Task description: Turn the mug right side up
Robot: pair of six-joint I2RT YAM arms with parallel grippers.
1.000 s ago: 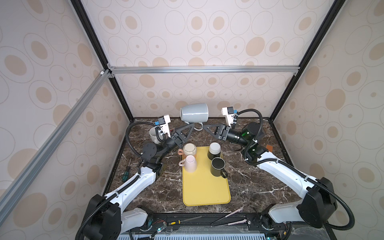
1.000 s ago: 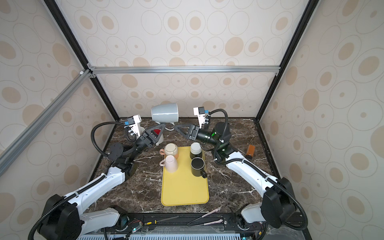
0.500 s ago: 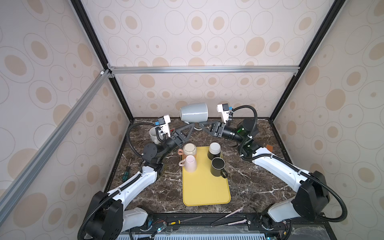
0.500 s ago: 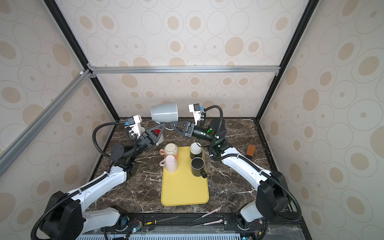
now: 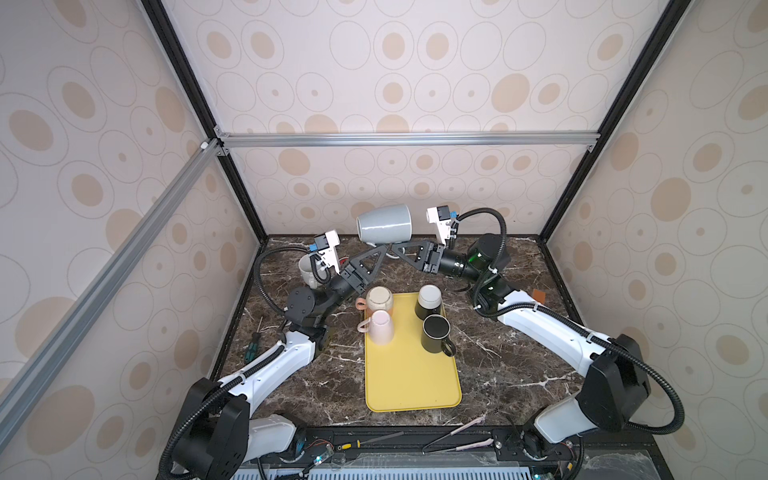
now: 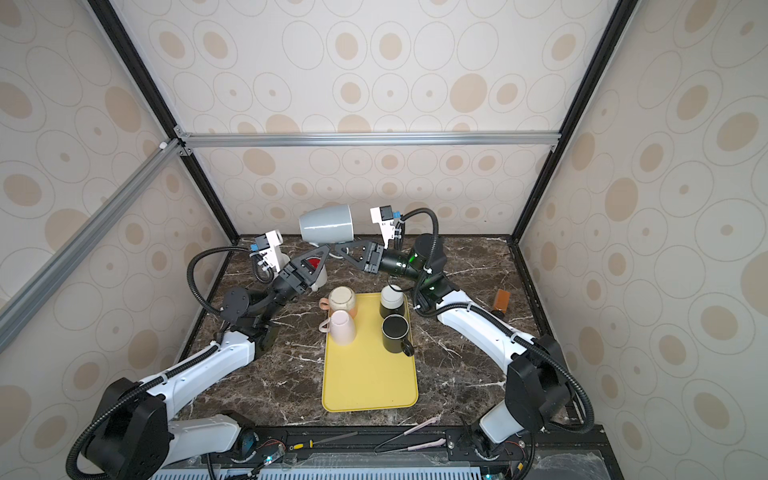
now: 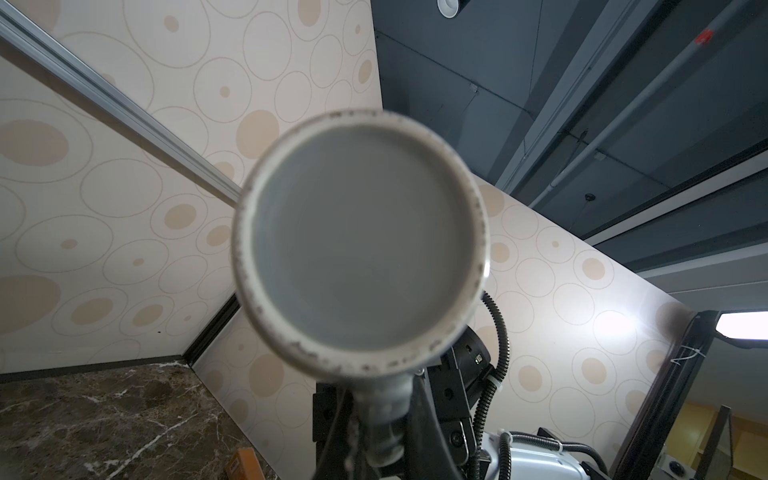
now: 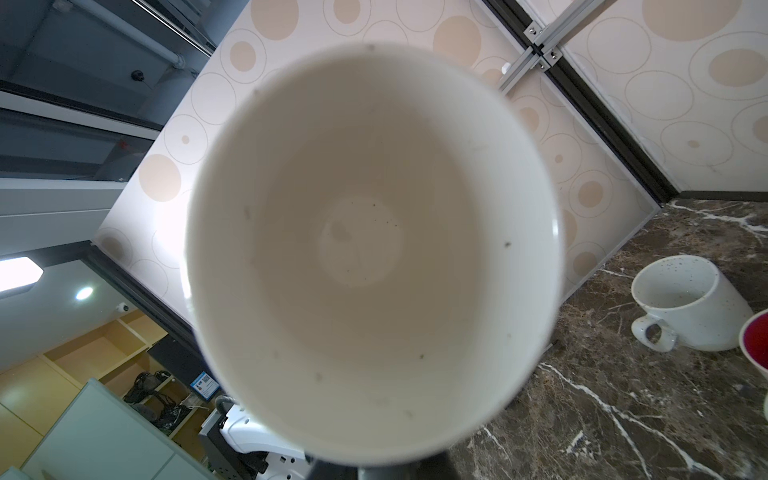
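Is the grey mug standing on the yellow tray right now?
No, the grey mug hangs on its side in the air, clear of the yellow tray.

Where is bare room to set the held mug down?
For the grey mug: the near half of the yellow tray is bare, as is the marble table between tray and right arm. Crowded: the tray's far half, four mugs; the far left corner, two mugs.

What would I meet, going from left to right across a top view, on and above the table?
Green screwdriver → white speckled mug → grey mug, held up in the air → black mug with the white top → orange block.
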